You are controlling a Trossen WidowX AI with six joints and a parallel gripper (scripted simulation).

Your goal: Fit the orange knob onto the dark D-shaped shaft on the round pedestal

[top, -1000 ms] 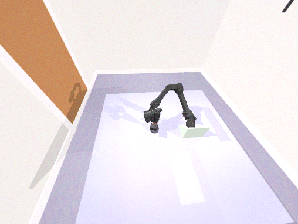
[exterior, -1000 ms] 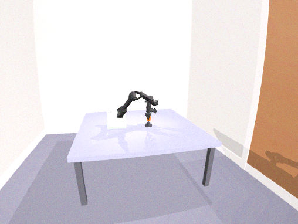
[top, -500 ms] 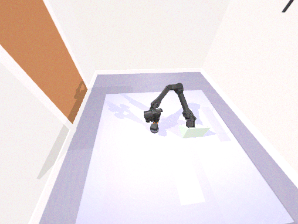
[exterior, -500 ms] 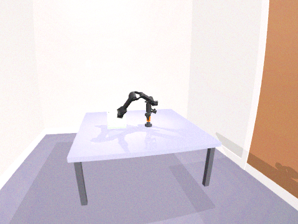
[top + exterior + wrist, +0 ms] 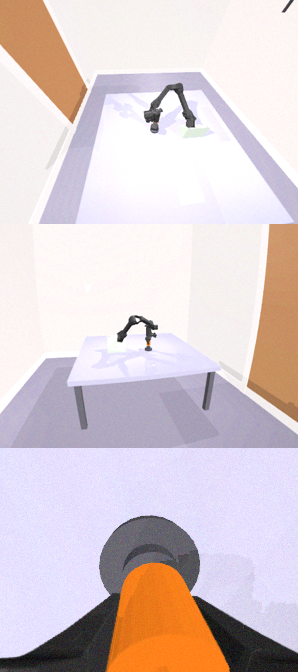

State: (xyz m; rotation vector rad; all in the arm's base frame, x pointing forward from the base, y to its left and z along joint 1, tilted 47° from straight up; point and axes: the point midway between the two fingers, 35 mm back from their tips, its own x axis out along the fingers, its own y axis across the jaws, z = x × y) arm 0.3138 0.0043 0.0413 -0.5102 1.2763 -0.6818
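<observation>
The orange knob [image 5: 148, 343] [image 5: 156, 618] stands upright between the fingers of my gripper [image 5: 148, 342] [image 5: 156, 597], which is shut on it. The round dark pedestal [image 5: 154, 128] [image 5: 148, 349] [image 5: 150, 530] stands on the table right below the knob. In the wrist view the knob's lower end covers the pedestal's near middle, and a dark crescent with a lighter grey round part shows just beyond it. The shaft's flat side and the knob's hole are hidden. Whether the knob's lower end touches the shaft, I cannot tell.
The arm's base stands by a pale green block [image 5: 195, 132] [image 5: 117, 347], to one side of the pedestal. The arm arches over from there. The pale table [image 5: 141, 170] [image 5: 176, 365] carries shadows of the arm.
</observation>
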